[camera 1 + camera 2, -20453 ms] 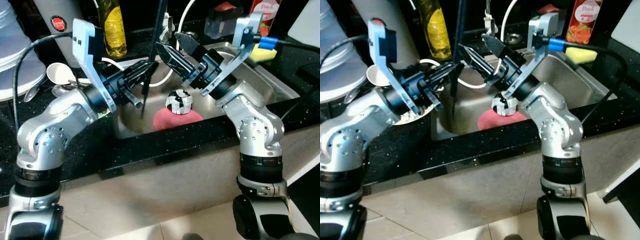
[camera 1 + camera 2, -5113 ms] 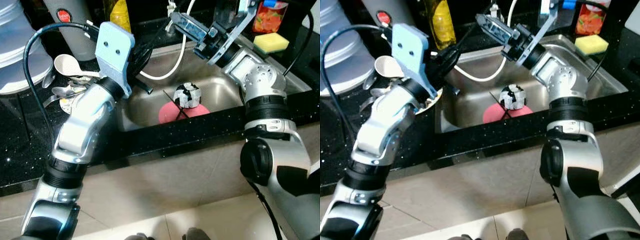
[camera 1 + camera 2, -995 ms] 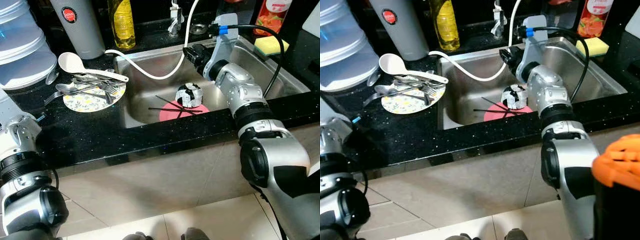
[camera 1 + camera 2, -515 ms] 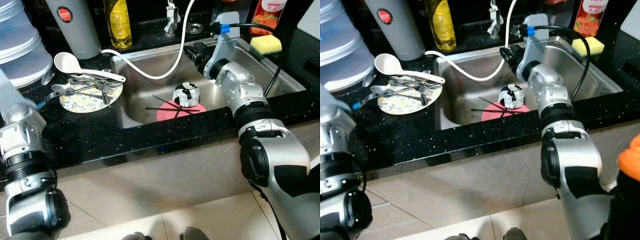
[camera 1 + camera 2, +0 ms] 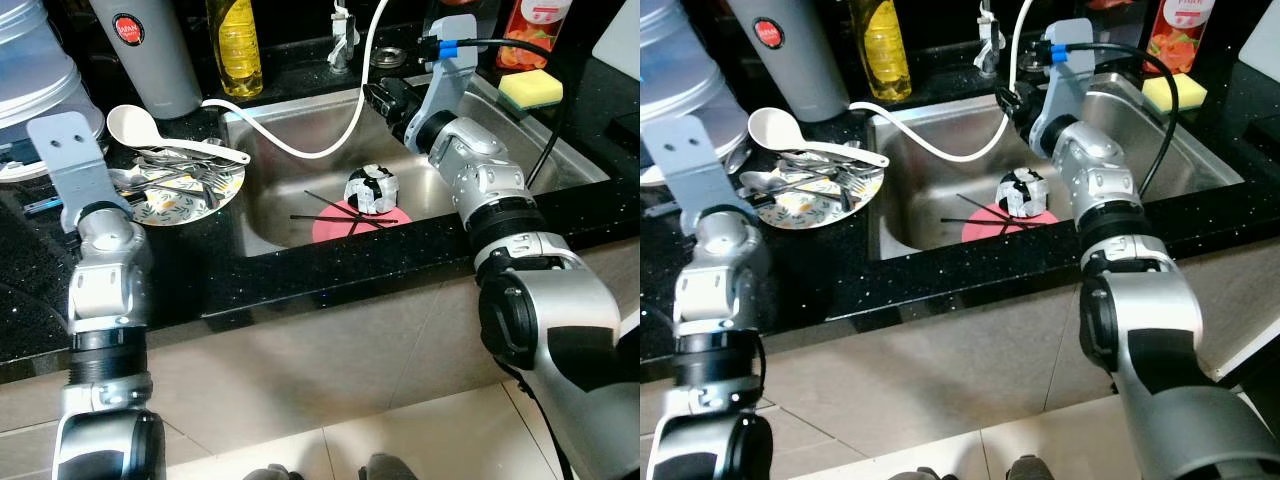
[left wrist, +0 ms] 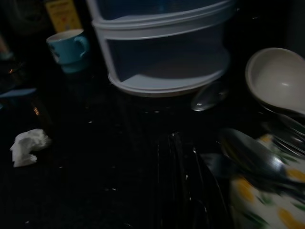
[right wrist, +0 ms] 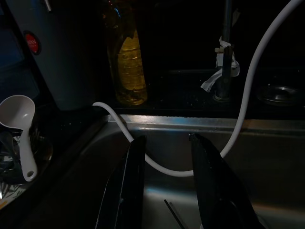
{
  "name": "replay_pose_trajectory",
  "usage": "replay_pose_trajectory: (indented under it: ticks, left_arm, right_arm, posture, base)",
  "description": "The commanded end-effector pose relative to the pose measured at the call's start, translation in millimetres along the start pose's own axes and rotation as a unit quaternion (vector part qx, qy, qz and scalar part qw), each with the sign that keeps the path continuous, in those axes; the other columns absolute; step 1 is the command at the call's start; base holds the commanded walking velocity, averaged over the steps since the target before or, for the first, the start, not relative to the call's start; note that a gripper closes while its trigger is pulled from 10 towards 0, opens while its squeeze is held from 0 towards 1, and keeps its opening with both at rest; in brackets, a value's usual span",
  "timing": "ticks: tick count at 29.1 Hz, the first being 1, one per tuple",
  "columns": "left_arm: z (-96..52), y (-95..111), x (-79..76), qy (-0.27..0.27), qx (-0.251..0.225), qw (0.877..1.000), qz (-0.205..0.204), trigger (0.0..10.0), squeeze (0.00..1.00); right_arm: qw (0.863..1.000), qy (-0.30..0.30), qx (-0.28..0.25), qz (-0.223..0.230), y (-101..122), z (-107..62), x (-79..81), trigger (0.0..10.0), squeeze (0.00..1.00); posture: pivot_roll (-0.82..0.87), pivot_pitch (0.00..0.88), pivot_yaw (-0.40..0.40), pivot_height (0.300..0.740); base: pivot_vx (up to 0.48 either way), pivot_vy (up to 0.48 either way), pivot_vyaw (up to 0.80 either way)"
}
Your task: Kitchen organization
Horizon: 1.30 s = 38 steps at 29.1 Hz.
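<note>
I am looking down from the robot's head at a black speckled stone countertop [image 5: 180, 280] with a stainless steel sink [image 5: 500, 150] set into it. In the sink basin lies a flat round pink plate [image 5: 385, 216], with a crumpled black-and-white ball [image 5: 367, 189] resting on it and thin black chopsticks [image 5: 330, 214] lying crossed over its edge and the sink floor. A white hose [image 5: 300, 150] loops from the tap into the basin.

My right gripper [image 7: 164, 191] hangs over the back of the sink, above the hose. In the right wrist view its two black fingers stand a moderate gap apart with nothing between them.

On the counter to the left of the sink sits a small round plate with a yellow flower pattern [image 5: 180, 200], heaped with metal spoons and forks [image 5: 170, 176] and a white plastic ladle [image 5: 135, 125]. Behind it stand a grey flask with a red badge [image 5: 140, 50] and a bottle of yellow oil [image 5: 232, 45]. A yellow sponge [image 5: 530, 88] lies at the sink's far right corner.

My left arm is raised over the counter beside the cutlery plate. Its wrist view is very dark: I make out a white tiered plastic container [image 6: 162, 43], a blue mug [image 6: 69, 45], and cutlery on the patterned plate. I cannot tell how its fingers stand.

I judge the step in hand is my left arm's work at the cutlery on the counter. Next I would move the left arm on and keep the right gripper still, leaving the chopsticks in the sink.
</note>
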<state>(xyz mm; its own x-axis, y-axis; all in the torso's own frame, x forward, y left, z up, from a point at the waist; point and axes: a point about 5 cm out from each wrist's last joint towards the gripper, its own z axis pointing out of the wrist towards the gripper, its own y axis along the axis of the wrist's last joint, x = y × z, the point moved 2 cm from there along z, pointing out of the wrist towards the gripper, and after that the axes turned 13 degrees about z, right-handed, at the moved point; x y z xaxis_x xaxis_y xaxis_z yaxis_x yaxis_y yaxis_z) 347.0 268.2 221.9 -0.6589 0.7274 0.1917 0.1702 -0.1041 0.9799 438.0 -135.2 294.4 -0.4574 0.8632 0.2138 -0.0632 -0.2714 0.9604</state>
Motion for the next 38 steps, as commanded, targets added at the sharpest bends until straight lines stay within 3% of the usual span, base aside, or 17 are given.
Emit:
replay_pose_trajectory:
  ticks: [1, 7, 10, 11, 12, 13, 24, 29, 38]
  left_arm:
    - [16.9, -2, 15.6, 0.011, 0.029, 0.999, -0.012, 10.0, 1.00]
    - [38.5, -7, 22.8, 0.002, 0.073, 0.997, -0.030, 10.0, 1.00]
    - [47.1, -17, 13.0, -0.031, 0.118, 0.991, -0.060, 10.0, 1.00]
    - [50.4, -21, 7.2, -0.041, 0.138, 0.987, -0.071, 10.0, 0.62]
    - [50.4, -21, 7.2, -0.041, 0.138, 0.987, -0.071, 10.0, 0.62]
    - [54.3, -24, 6.2, -0.035, 0.149, 0.985, -0.073, 10.0, 0.00]
    - [70.4, -13, 21.0, 0.012, 0.142, 0.987, -0.071, 10.0, 0.00]
    - [75.6, -9, 29.8, 0.034, 0.141, 0.984, -0.106, 10.0, 0.00]
    - [73.0, -42, 30.3, 0.033, 0.211, 0.967, -0.139, 10.0, 0.00]
  right_arm:
    - [1.000, 0.006, 0.004, -0.001, -3, 1.7, 3.1, 10.0, 0.00]
    - [1.000, 0.007, 0.004, 0.002, -4, 2.3, 4.3, 10.0, 0.00]
    - [1.000, 0.008, 0.002, 0.003, -3, 2.8, 5.2, 10.0, 0.00]
    - [1.000, 0.009, 0.002, 0.003, -2, 2.6, 4.9, 10.0, 0.00]
    - [1.000, 0.009, 0.002, 0.003, -2, 2.6, 4.9, 10.0, 0.00]
    - [1.000, 0.008, 0.002, 0.003, -2, 2.0, 4.0, 10.0, 0.00]
    - [1.000, -0.005, 0.002, 0.001, -3, -4.0, -5.6, 10.0, 0.00]
    - [1.000, -0.011, 0.003, 0.000, -4, -6.5, -10.1, 10.0, 0.00]
    - [1.000, 0.000, 0.004, 0.002, -4, -1.7, -1.8, 10.0, 0.00]
  posture:
    - [-0.03, 0.059, 0.068, 0.740]
    - [-0.03, 0.060, 0.070, 0.740]
    - [-0.03, 0.067, 0.072, 0.740]
    - [-0.04, 0.071, 0.074, 0.740]
    - [-0.04, 0.071, 0.074, 0.740]
    - [-0.04, 0.075, 0.078, 0.740]
    - [-0.07, 0.095, 0.104, 0.740]
    - [-0.07, 0.097, 0.097, 0.740]
    - [-0.06, 0.096, 0.088, 0.740]
  base:
    - [0.000, 0.000, 0.00]
    - [0.000, 0.000, 0.00]
    - [0.000, 0.000, 0.00]
    - [0.000, 0.000, 0.00]
    - [0.000, 0.000, 0.00]
    - [0.000, 0.000, 0.00]
    - [0.000, 0.000, 0.00]
    - [0.000, 0.000, 0.00]
    - [0.000, 0.000, 0.00]
